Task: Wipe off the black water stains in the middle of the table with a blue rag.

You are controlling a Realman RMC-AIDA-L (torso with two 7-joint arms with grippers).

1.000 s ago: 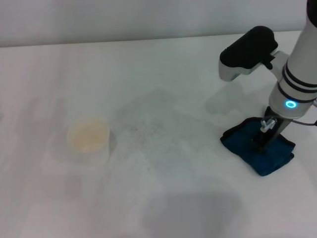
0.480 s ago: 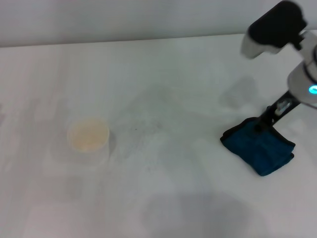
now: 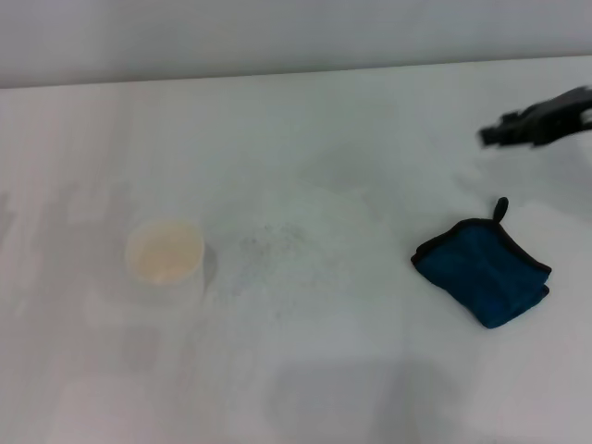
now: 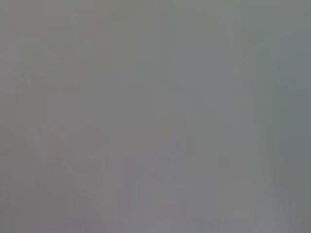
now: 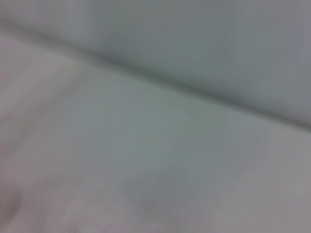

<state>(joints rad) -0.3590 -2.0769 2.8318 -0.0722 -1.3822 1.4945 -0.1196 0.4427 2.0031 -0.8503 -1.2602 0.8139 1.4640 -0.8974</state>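
Your right gripper [image 3: 536, 125] has lifted off the blue rag [image 3: 483, 270] and now sits blurred at the right edge; you cannot tell its jaws' state. The rag lies folded on the table [image 3: 324, 370], loop outward. A small cup [image 3: 165, 252] holds pale residue.

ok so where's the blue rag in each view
Head view: the blue rag lies folded on the table's right side, below the blurred right gripper.
Left wrist view: not in it, only flat grey.
Right wrist view: not in it, only bare table and the wall behind it.
Shared landmark: the white table, in the head and right wrist views.
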